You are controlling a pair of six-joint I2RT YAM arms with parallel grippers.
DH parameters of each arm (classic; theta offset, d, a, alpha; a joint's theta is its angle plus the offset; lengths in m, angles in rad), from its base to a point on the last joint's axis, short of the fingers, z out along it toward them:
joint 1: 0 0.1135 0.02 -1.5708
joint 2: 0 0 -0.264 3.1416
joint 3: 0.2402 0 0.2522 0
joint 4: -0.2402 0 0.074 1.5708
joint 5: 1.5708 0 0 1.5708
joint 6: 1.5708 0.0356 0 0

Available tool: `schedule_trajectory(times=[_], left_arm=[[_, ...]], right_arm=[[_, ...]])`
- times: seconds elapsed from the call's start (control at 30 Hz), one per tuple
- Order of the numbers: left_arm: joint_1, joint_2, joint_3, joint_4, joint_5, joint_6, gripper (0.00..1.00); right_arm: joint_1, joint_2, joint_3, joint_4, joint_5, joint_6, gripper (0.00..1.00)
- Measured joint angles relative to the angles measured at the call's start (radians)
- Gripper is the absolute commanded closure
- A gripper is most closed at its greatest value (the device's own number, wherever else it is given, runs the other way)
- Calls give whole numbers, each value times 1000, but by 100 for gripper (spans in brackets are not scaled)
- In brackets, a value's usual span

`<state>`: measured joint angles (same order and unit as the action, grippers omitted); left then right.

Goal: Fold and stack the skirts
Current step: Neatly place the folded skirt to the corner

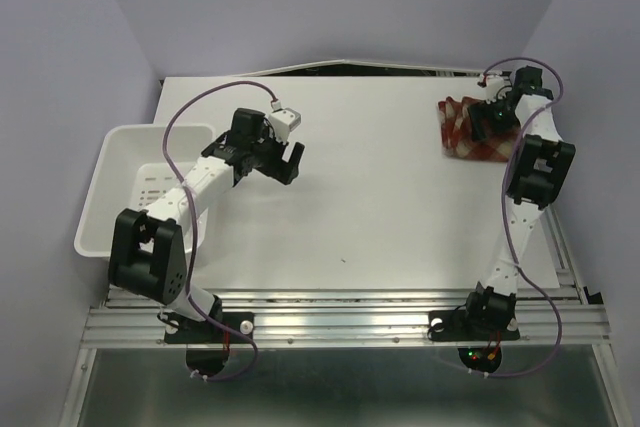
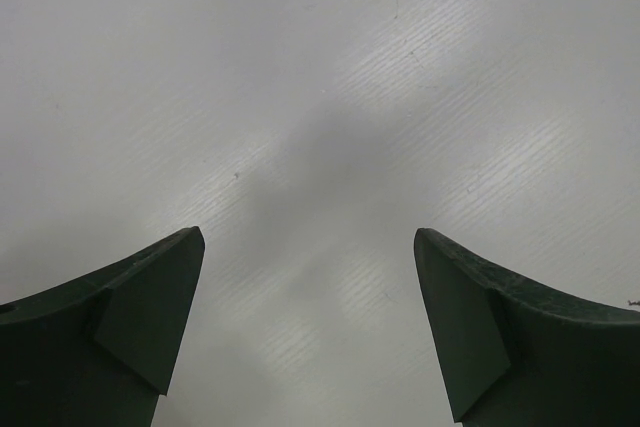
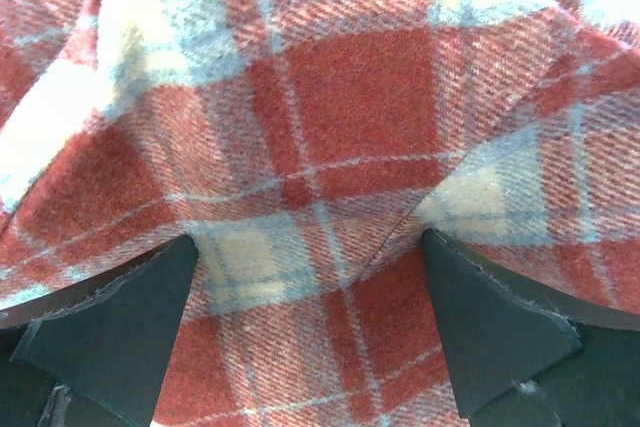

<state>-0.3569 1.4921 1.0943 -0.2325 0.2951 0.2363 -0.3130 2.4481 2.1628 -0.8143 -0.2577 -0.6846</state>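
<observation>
A folded plaid skirt (image 1: pixel 458 133) in red, maroon and cream lies at the back right of the white table (image 1: pixel 380 207). My right gripper (image 1: pixel 495 119) is down on it. In the right wrist view the gripper (image 3: pixel 308 240) stands open, its fingertips (image 3: pixel 170 277) dent the skirt (image 3: pixel 330 97), and plaid cloth fills the gap between them. My left gripper (image 1: pixel 290 164) hangs over the left middle of the table. In the left wrist view it (image 2: pixel 308 237) is open above the bare table (image 2: pixel 320 97), holding nothing.
A white perforated plastic basket (image 1: pixel 105 177) sits at the table's left edge, beside the left arm. Walls close in at the back and on both sides. The arm bases stand on a metal rail (image 1: pixel 340 322) along the near edge.
</observation>
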Motion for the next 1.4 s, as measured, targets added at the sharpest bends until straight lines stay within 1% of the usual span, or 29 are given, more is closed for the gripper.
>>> schedule_trajectory(times=[0.13, 0.2, 0.37, 0.53, 0.67, 0.83, 1.0, 1.1, 1.17, 1.3, 1.4], left_arm=[[10, 30, 2, -1, 10, 0, 2], [13, 51, 4, -3, 14, 0, 2], [21, 101, 17, -5, 21, -4, 2], [27, 108, 19, -8, 28, -7, 2], [32, 108, 19, -12, 32, -7, 2], [34, 108, 39, -26, 37, -6, 2], [34, 94, 75, -18, 35, -13, 2], [34, 64, 77, 4, 24, -26, 2], [34, 44, 84, 16, 16, -33, 2], [35, 21, 132, 36, 6, -43, 2], [38, 13, 174, 64, -10, -43, 2]], right_arm=[[0, 68, 109, 11, -17, 0, 0], [4, 81, 126, 37, -27, 1, 0], [16, 98, 126, 157, -29, 4, 0], [28, 116, 126, 277, -29, 4, 0], [33, 120, 121, 325, -21, -5, 0], [38, 84, 64, 356, -4, -31, 0], [47, 1, -3, 315, -10, -8, 0], [55, -77, -13, 261, -16, 46, 0], [66, -141, -13, 233, -18, 85, 0], [109, -320, -20, 171, -41, 194, 0], [136, -450, -87, 159, -68, 272, 0]])
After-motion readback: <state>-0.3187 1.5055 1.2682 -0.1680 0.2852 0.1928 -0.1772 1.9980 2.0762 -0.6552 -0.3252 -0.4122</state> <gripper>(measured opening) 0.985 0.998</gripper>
